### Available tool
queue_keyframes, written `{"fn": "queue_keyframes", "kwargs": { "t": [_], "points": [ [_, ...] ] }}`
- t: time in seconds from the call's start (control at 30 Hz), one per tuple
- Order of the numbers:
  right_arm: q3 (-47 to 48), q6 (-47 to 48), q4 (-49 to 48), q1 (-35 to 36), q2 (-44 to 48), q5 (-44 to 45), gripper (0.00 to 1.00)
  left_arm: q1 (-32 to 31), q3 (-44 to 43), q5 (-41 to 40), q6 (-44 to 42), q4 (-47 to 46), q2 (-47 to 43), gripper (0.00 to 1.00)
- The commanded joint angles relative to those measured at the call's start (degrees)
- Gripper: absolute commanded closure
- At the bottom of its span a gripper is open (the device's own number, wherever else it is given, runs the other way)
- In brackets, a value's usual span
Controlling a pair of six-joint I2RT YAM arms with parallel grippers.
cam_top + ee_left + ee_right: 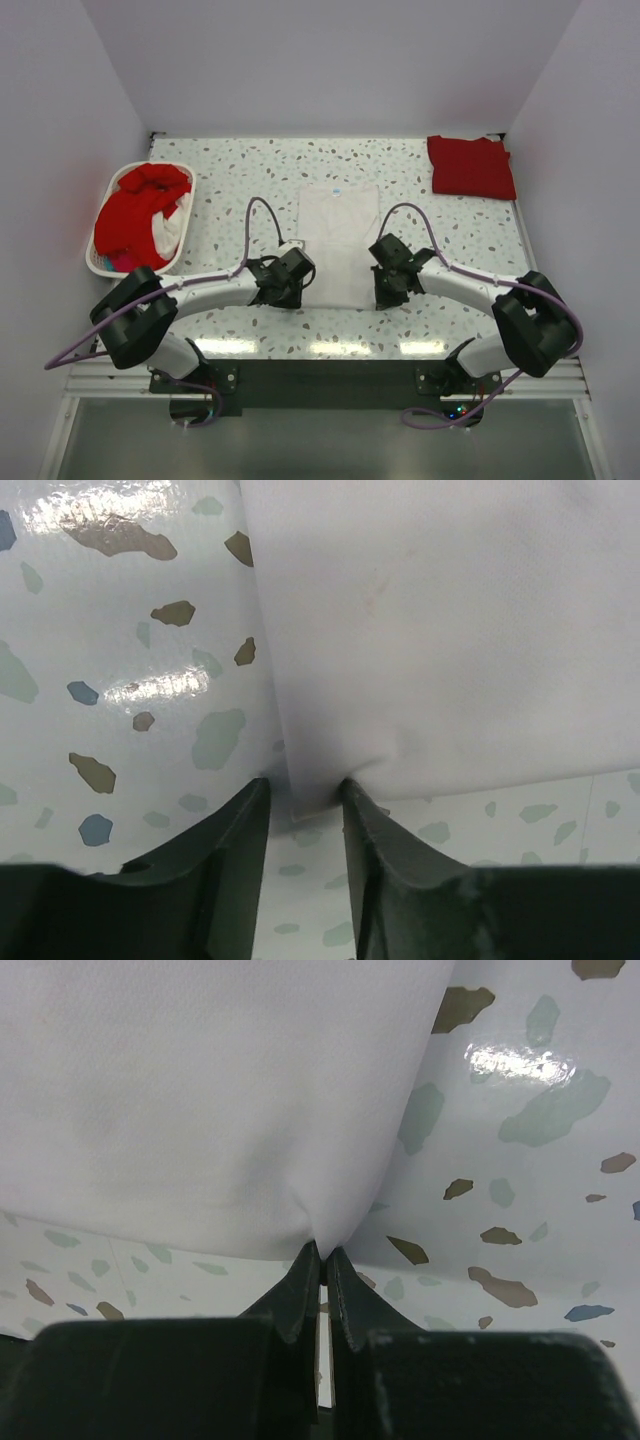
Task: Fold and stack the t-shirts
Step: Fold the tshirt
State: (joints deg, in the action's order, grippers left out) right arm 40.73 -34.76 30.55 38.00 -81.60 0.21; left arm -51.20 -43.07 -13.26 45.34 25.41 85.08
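Corner-grab step of the first fold. The left tool [305,785] is about a third open, jaws astride the near-left corner of the white t-shirt [338,235], smooth thin cloth lying flat ahead of both tools on the glossy speckled desk [230,170]. The right tool [322,1252] pinches the near-right corner. Next probably needs the left closing, then an even lift.

Corners, fingertips and pile counts out of sight

In the overhead view the left gripper [288,288] and right gripper [388,292] cover the near corners of the white shirt [338,230], and their fingertips are hidden under their own housings. Both wrist views cut the shirt off at the top edge and one side. In the right one its corner vanishes between the fingers [300,1295]. The clothes [135,215] heaped in the basket [118,178] at left and the red folded pile [470,167] at upper right cannot be counted. The neck label [339,187] is only a speck.
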Motion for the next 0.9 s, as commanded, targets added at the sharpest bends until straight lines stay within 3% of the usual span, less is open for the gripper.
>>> {"fn": "queue_keyframes", "kwargs": {
  "t": [0.0, 0.23, 0.53, 0.87],
  "points": [
    [-2.41, 1.10, -0.13, 0.76, -1.01, 2.43, 1.00, -0.39, 1.67, 0.60, 1.59, -2.29, 1.49, 0.64],
    [-2.67, 2.16, -1.80, 1.37, -2.24, 0.67, 1.00, -0.48, 3.07, 1.83, 1.85, -2.55, 3.60, 1.00],
    [-2.41, 1.19, 2.49, 6.29, -0.76, 0.41, 1.00, -2.76, 6.33, 3.59, 4.40, 4.89, -0.43, 1.00],
    [-4.96, -9.00, 14.70, 15.61, 15.23, -6.79, 1.00, -16.11, 8.61, 5.60, 16.35, 22.75, -16.86, 1.00]
  ]
}}
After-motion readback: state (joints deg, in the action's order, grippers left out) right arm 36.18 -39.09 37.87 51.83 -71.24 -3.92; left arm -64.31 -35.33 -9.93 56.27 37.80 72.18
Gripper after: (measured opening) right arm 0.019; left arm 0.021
